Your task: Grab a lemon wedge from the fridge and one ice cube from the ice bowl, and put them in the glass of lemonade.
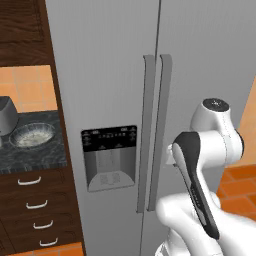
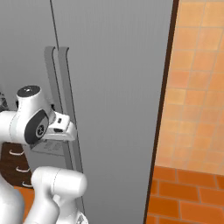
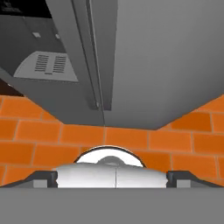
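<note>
Fingers (image 3: 43,177) on your gripper (image 3: 112,178) sit spread wide, one dark tip at each bottom corner of the hand view, nothing between them, nothing pinched. You're looking along the hand at the fridge (image 1: 200,50), both doors shut, with the door seam running up the middle and the two long vertical handles (image 1: 155,130) side by side at the seam. Hand view shows the handles' lower ends (image 3: 98,103) just above the orange brick floor (image 3: 131,140), so your hand is tilted down toward the fridge bottom. Black dispenser panel (image 1: 109,157) is on the left door, seen at the upper left of the hand view too. In the right base view your hand is at the handles, just beside them; whether it touches them you can't tell from here. In the left base view the arm (image 1: 200,185) rises at lower right in front of the right door. Ice bowl (image 1: 33,135) sits on the dark stone counter (image 1: 30,155) left of the fridge, whitish contents inside, apart from the arm. Dark wood drawers (image 1: 35,215) with pale handles sit under that counter. Orange tiled wall (image 2: 197,87) stands right of the fridge.
</note>
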Available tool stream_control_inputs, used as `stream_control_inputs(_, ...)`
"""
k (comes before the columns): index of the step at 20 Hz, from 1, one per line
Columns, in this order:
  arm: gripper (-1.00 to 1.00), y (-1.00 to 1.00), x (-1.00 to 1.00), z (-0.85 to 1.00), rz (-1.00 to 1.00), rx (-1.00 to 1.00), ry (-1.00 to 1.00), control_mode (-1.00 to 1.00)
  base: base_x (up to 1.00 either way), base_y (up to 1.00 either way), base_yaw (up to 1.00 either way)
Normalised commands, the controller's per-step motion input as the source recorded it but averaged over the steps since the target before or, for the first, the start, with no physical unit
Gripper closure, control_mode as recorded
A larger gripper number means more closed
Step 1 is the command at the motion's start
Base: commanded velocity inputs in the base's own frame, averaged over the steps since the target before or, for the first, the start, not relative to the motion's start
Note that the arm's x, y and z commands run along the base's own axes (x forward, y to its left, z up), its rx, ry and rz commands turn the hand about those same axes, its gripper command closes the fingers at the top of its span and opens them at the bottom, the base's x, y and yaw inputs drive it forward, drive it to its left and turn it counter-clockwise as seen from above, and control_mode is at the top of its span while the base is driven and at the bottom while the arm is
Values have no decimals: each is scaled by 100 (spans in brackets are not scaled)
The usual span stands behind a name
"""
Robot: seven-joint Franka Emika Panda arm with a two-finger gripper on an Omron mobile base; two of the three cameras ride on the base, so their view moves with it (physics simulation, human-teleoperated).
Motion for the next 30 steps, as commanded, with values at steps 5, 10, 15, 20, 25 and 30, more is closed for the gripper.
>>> stream_control_inputs(5, -100, 3, -25, -3, -1, 0, -25, -100, 0, 0, 0)
stream_control_inputs(10, -100, 0, -7, 2, -2, 0, -19, -100, 0, 0, 0)
stream_control_inputs(15, -100, 2, -27, -1, -1, 0, -11, 100, -24, 17, 0)
stream_control_inputs(20, -100, 0, 0, 0, 0, 0, 0, 100, -13, 96, -3)
stream_control_inputs(25, -100, 0, 0, 0, 0, 0, 0, 100, 28, 100, -14)
stream_control_inputs(30, -100, 0, 0, 0, 0, 0, 0, 100, 68, 100, -42)
